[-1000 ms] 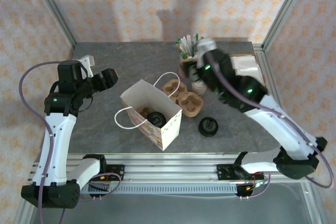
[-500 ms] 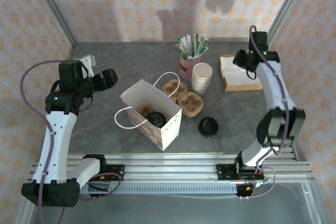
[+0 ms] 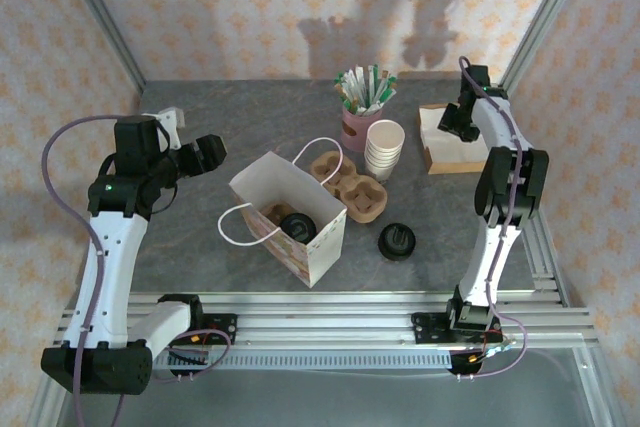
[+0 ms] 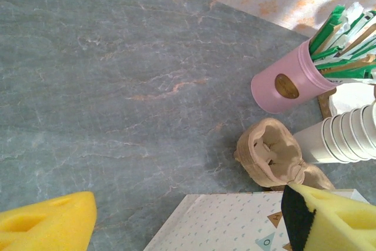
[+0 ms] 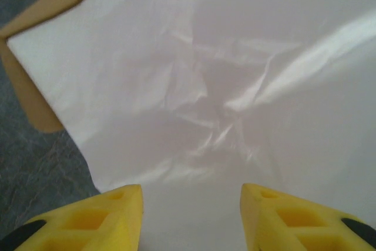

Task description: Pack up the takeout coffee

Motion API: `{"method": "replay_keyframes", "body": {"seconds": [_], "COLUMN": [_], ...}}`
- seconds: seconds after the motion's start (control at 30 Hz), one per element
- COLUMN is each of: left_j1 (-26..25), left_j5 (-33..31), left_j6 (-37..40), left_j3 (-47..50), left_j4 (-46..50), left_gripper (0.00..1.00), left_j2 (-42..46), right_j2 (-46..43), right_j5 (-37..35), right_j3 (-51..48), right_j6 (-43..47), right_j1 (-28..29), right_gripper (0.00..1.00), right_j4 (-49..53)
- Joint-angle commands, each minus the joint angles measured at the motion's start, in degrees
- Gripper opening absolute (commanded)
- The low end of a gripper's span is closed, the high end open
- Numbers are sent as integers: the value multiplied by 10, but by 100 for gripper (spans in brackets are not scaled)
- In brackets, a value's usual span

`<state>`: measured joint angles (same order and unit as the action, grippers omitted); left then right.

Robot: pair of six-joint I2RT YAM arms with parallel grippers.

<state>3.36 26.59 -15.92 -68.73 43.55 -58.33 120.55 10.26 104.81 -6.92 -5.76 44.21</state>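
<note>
Well — left claw (image 3: pixel 205 152): open, yellow fingers spread wide with nothing between them, held above the desk (image 3: pixel 190 247).
Right claw (image 5: pixel 191 201): open too, fingers apart and gripping nothing, hovering just over white paper.
Takeout coffee (image 3: pixel 296 225): black dome lid seen from above, sitting inside the paper bag; it is on the left claw's right and well apart from the right claw.
Paper bag (image 3: pixel 318 247): upright, mouth open, white handles. Its wall is printed with small triangles — no words to read.
Second black lid (image 3: pixel 397 240): on the desk just beside the bag, on the side toward the right arm.
Cup carrier (image 4: pixel 271 152): brown pulp, ahead of the left claw, just beyond the bag.
Pink cup (image 4: pixel 282 86): holds green-and-white packets and stands farther ahead of the left claw. A brown oval label sits on its side, the writing too small to read.
Paper cups (image 4: pixel 338 139): cream lidless stack, just beside the pink cup and the carrier.
White paper (image 5: pixel 235 86): creased sheets on a brown base (image 5: pixel 29 104), directly under the right claw.
</note>
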Motion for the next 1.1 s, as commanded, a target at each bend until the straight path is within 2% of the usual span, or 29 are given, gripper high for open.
{"method": "replay_keyframes", "body": {"seconds": [0.0,0.13,0.37,0.47,0.57,0.8,1.07], "left_j1": [-5,-5,-5,-5,-5,-5,-5], "left_j5": [-5,-6,-9,-10,-12,-9,-8], "left_j6": [17,17,17,16,15,11,2], "left_j3": [7,10,6,6,8,5,2], "left_j4": [-1,-4,-2,-2,-2,-3,-4], "left_gripper": [84,84,84,84,84,84,84], "left_j2": [5,5,3,4,4,6,14], "right_j2": [39,78,105,112,112,62,-48], "right_j5": [-23,-23,-27,-27,-22,-23,-12], "right_j3": [53,85,85,82,85,81,71], "right_j6": [11,14,8,8,7,5,-2], "right_j1": [-14,-15,-15,-16,-16,-16,-16], "right_gripper": [46,45,45,37,24,0,0], "right_j4": [22,41,37,35,38,40,54]}}
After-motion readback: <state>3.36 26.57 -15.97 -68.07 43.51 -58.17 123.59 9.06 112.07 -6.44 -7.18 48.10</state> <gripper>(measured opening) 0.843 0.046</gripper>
